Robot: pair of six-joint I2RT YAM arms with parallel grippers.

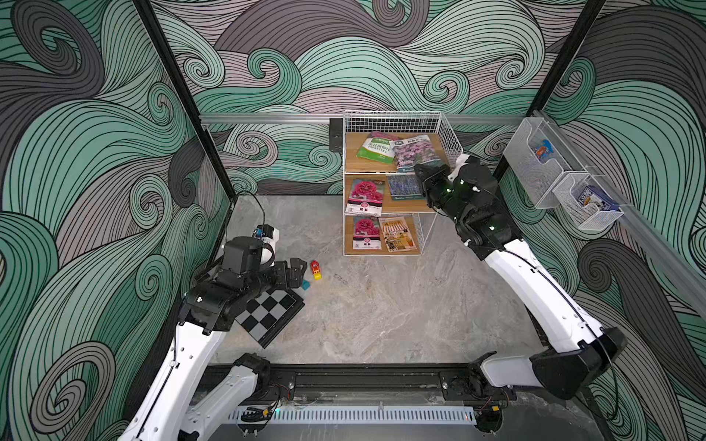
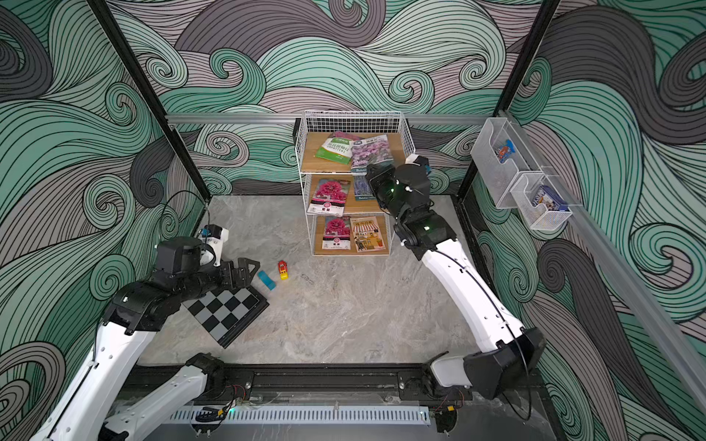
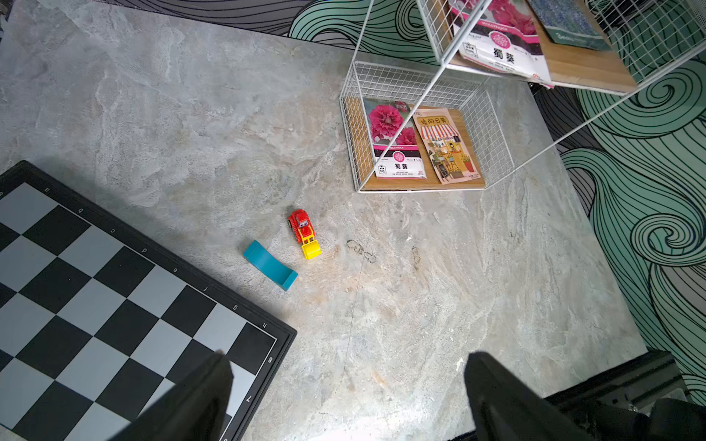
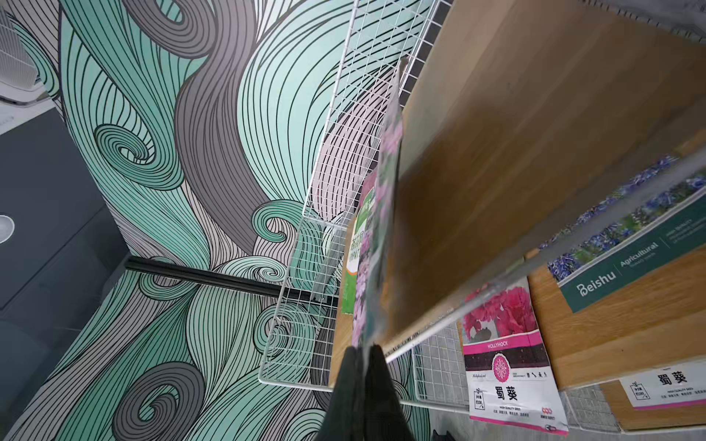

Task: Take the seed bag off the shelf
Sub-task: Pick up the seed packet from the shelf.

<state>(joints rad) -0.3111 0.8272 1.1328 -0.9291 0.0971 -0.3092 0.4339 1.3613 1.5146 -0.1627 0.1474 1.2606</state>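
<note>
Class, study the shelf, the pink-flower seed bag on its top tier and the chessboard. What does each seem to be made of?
Shelf: white coated metal wire, judging by the thin grid; its boards look like light wood or laminate, grain showing. Pink-flower seed bag: seemingly glossy printed plastic film or foil, thin and bending. Chessboard: probably matte plastic, unclear.

Bright, even light casts only soft shadows on the table (image 3: 191,133); in the right wrist view the nearest packet (image 4: 385,198) and board (image 4: 477,183) are blurred, the wall (image 4: 153,152) sharp.
</note>
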